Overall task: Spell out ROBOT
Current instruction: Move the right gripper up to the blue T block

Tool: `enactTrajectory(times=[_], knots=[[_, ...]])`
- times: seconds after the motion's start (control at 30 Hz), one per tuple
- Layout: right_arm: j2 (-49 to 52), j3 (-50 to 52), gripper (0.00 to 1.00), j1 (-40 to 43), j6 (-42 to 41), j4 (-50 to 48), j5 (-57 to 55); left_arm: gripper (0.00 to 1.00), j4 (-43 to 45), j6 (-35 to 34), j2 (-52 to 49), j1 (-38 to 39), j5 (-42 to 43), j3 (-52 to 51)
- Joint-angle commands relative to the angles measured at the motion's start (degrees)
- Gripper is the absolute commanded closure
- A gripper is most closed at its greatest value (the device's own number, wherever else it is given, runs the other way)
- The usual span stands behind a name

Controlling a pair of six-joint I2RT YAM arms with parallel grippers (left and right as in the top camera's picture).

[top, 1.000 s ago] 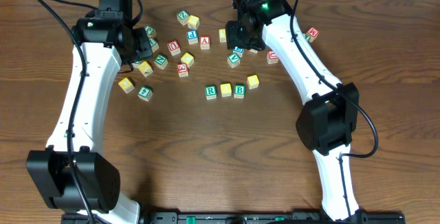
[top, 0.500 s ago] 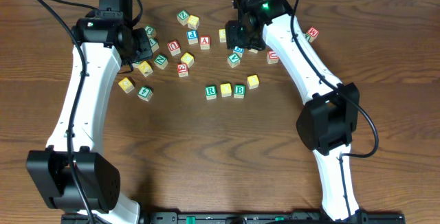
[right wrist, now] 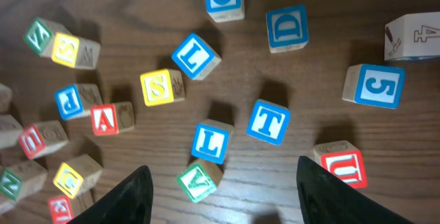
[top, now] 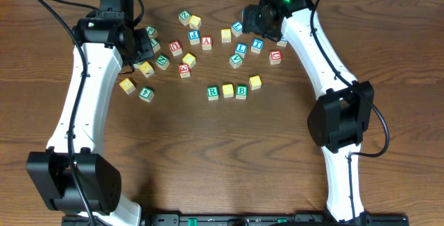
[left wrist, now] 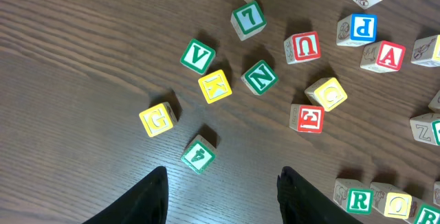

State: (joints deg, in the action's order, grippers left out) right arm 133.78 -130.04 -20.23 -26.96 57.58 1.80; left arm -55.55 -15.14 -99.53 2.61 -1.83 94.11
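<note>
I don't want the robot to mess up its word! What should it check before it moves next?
1. right gripper open and empty: ok.
2. T cube in view, letter facing up: ok.
3. Room around the T cube: ok, though the L cube sits close beside it, not touching.
4. R, yellow cube and B in one line: ok.
5. second yellow cube lined up after B: not ok, it sits off the line, toward the loose cubes.
6. left gripper open, empty, off to the side of the row: ok.
</note>
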Motion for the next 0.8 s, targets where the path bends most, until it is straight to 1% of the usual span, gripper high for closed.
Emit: enactTrajectory(times=[0.0, 0.2, 0.77], knots=[[1.4, -1.0, 0.39, -0.3, -3.3, -0.4, -2.3, 0.49, -0.3, 0.5, 0.5, -0.1, -0.3, 0.0], [3.4, -1.0, 0.4, -0.3, -4.8, -2.2, -4.9, 0.49, -0.3, 0.5, 0.5, -0.1, -0.3, 0.0], [9.4, -1.0, 0.42, -0.3, -6.5, -3.4, -6.2, 0.5, -0.3, 0.5, 0.5, -0.1, -0.3, 0.0]])
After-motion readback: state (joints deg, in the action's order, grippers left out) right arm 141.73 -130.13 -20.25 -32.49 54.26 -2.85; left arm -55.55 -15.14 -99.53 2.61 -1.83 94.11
